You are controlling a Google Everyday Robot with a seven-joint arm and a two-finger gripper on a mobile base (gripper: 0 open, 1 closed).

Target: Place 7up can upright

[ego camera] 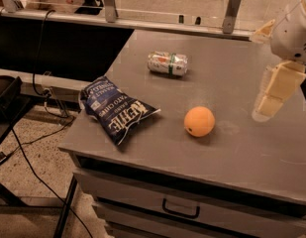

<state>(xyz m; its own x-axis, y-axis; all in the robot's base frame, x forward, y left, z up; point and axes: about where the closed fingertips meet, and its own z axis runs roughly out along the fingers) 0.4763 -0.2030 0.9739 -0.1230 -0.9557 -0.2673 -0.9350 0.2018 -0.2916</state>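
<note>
The 7up can [167, 63], silver-white with a green band, lies on its side on the grey cabinet top [231, 83], towards the back middle. My gripper [274, 90], cream-coloured under a white wrist, hangs above the right part of the top. It is well to the right of the can and nearer the front, apart from it. It holds nothing that I can see.
An orange fruit [199, 121] sits between the can and the front edge. A blue Kettle chip bag [118, 109] lies at the left front corner. A railing with metal posts [231, 9] runs behind the cabinet. Cables [33, 143] trail on the floor at left.
</note>
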